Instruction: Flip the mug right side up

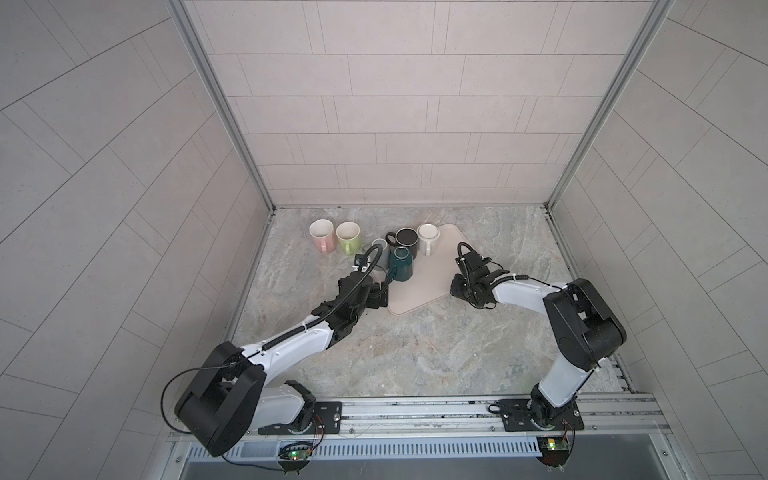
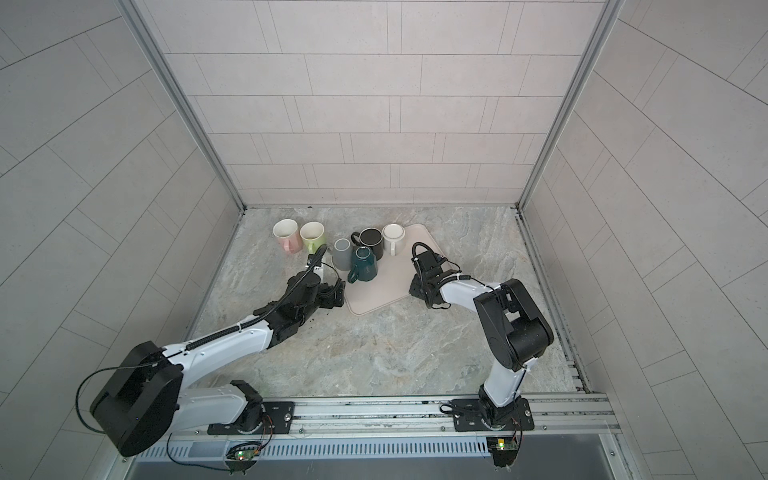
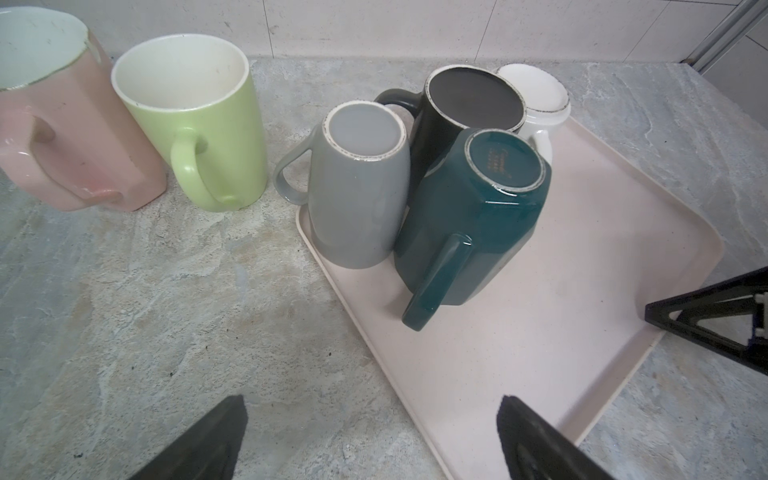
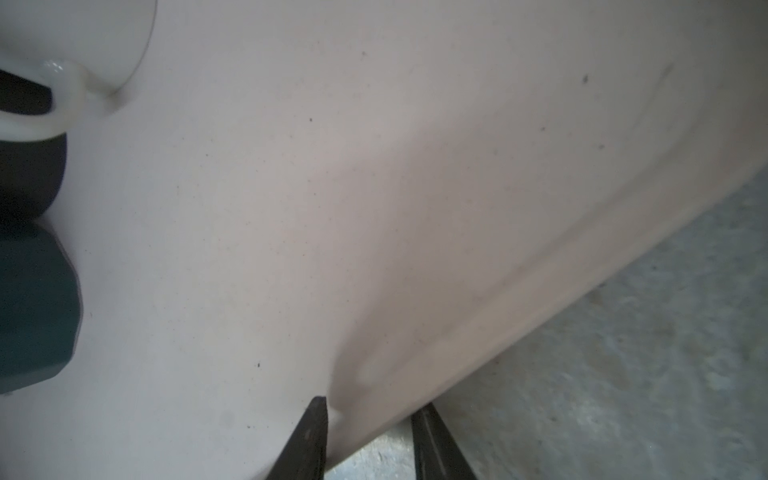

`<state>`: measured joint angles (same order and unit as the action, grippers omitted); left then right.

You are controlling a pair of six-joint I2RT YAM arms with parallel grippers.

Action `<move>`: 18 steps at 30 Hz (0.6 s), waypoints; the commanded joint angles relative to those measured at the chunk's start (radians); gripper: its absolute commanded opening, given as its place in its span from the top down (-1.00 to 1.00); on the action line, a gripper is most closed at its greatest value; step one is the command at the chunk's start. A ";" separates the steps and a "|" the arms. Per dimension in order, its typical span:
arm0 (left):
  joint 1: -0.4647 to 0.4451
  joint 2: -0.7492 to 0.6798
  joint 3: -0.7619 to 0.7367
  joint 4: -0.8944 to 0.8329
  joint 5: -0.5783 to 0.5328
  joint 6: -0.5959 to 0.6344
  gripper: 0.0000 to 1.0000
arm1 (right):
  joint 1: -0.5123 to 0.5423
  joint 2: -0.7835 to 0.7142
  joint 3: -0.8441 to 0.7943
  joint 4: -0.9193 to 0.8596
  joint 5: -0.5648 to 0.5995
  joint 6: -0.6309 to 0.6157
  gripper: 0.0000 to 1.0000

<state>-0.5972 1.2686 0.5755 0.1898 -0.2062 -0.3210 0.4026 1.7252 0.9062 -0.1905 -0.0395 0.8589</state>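
Note:
Several mugs stand upside down, crowded at the far end of a beige tray (image 1: 424, 286) (image 3: 540, 332): a teal mug (image 1: 401, 264) (image 2: 363, 266) (image 3: 469, 232), a grey mug (image 2: 343, 253) (image 3: 357, 195), a black mug (image 1: 406, 239) (image 3: 473, 97) and a white mug (image 1: 428, 237) (image 3: 536, 95). The teal mug is nearest, and its handle points toward my left gripper (image 1: 376, 293) (image 3: 370, 399). That gripper is open and empty, low over the tray's near left edge. My right gripper (image 1: 457, 286) (image 4: 372, 402) is shut on the tray's right rim, one finger inside it and one outside.
A pink mug (image 1: 322, 235) (image 3: 62, 137) and a green mug (image 1: 348, 236) (image 3: 199, 124) stand upright on the marble tabletop, left of the tray. Tiled walls close in the back and both sides.

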 commanded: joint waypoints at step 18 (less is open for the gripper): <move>-0.004 -0.012 0.014 0.000 -0.015 0.012 -1.00 | 0.002 0.236 0.044 -0.448 0.020 -0.064 0.60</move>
<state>-0.5972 1.2690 0.5755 0.1890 -0.2066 -0.3206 0.3973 1.8179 1.0431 -0.3687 -0.0456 0.8787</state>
